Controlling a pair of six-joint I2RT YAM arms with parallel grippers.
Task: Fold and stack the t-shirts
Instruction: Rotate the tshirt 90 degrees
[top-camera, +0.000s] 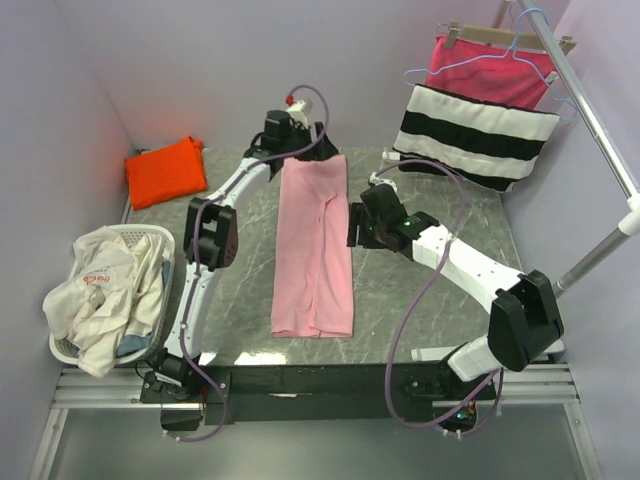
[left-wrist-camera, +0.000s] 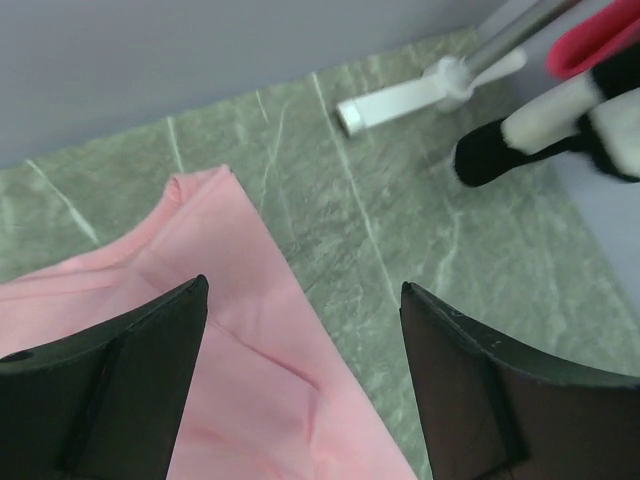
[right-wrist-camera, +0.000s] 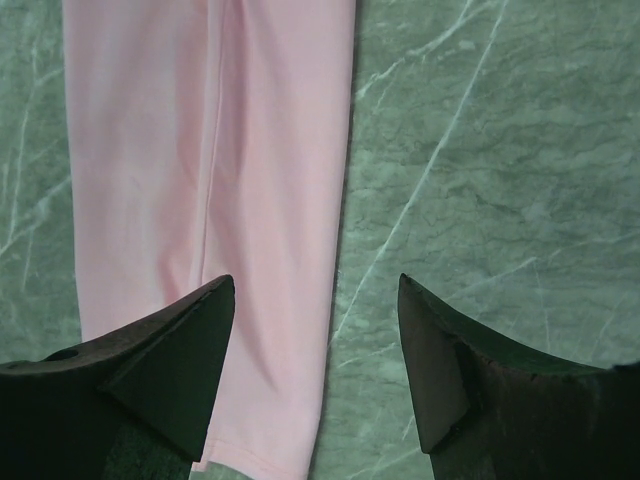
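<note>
Left gripper (left-wrist-camera: 302, 300) & right gripper (right-wrist-camera: 315, 290) both apart, empty, above long-folded light pink cotton tee (top-camera: 313, 250) flat on marbled tabletop (top-camera: 250, 310). Risk: if I pinch top layer only, fold spills open.

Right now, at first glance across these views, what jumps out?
A pink t-shirt, folded into a long narrow strip, lies centre-scene. The open left claw is over its far end and the open right claw over its right edge. A folded orange t-shirt sits far left, a basket of pale laundry near left, and a striped cloth far right.
</note>
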